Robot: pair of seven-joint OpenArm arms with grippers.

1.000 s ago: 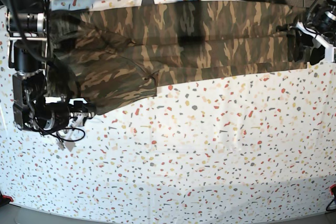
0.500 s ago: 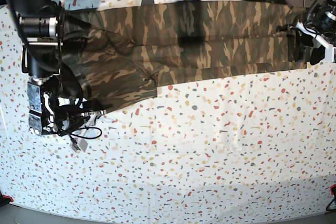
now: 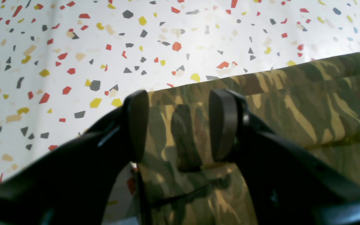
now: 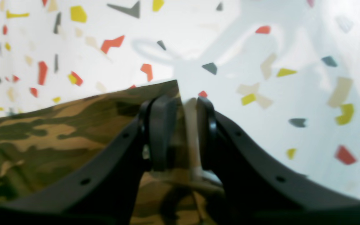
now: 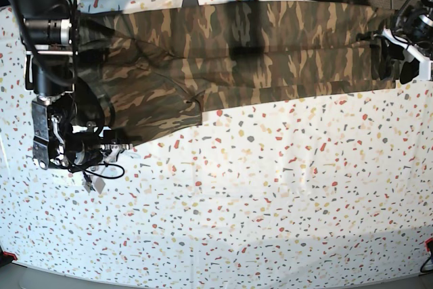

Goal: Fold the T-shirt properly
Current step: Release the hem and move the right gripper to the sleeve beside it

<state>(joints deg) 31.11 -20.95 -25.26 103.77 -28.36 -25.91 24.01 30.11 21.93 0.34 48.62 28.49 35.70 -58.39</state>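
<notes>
The camouflage T-shirt is lying stretched in a long band across the far part of the speckled tabletop, running from the far left corner to the far right edge, with one flap sagging nearer on the left side. In the base view the right gripper is sitting at the left, at the near tip of that flap, while the left gripper is resting at the right end of the band; from this distance neither pair of fingers can be read. The wrist cameras are filling that gap. The right wrist view is showing the right gripper with its dark fingers drawn close together, not yet gripping a corner of the shirt — a pale strip of the tabletop is showing in the narrow slit between them, and the corner is lying on the tabletop. The left wrist view is showing the left gripper with its pads standing well apart, straddling a strip of the shirt without closing on it; the fabric's straight edge is running diagonally just beyond the fingertips, with bare speckled tabletop past it.
</notes>
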